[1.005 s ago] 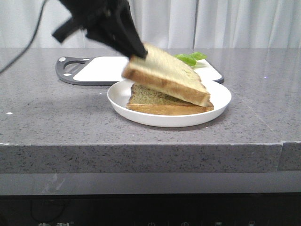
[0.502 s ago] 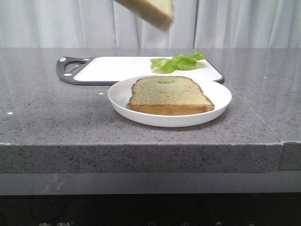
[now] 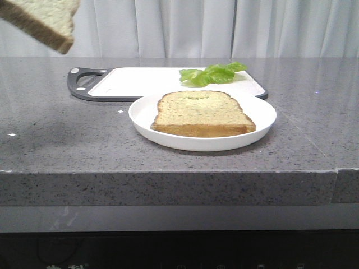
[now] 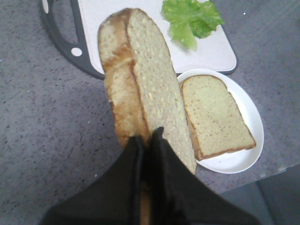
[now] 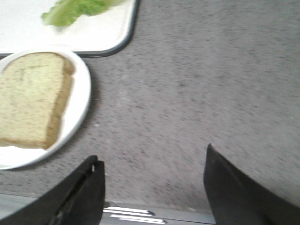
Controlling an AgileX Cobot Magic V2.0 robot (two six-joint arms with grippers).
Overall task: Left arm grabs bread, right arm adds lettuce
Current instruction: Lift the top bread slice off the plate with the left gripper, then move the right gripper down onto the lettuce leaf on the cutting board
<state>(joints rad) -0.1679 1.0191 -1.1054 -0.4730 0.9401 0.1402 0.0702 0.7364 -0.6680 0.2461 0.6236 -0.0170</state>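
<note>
Your left arm (image 4: 145, 145) has its jaws closed tight on the crust edge of the bread (image 4: 140, 93), holding the thick slice on edge, well above the table (image 3: 67, 140) toward its left side. In the front view only a corner of that slice shows, at the upper left. Keep the grip steady and the slice high and clear to the left, so the path to the plate stays free; a hold on one edge alone could, I judge, let the slice sag or swing if you move fast.

Further right, the white plate (image 3: 263, 120) sits near the front edge at the table's middle, with the thinner slice (image 3: 202, 114) lying flat in it. Behind the plate, toward the far edge, the cutting board (image 3: 134, 81) carries the lettuce (image 3: 213, 73) on its right end, just beyond the plate's rim.

Your right arm (image 5: 152, 183) hangs over bare table right of the plate, jaws spread wide and empty. Bring it over the leaf, descend squarely, and pinch the ruffled body rather than a thin tip.

Count: two bread slices, one lettuce leaf, one plate, one board.
</note>
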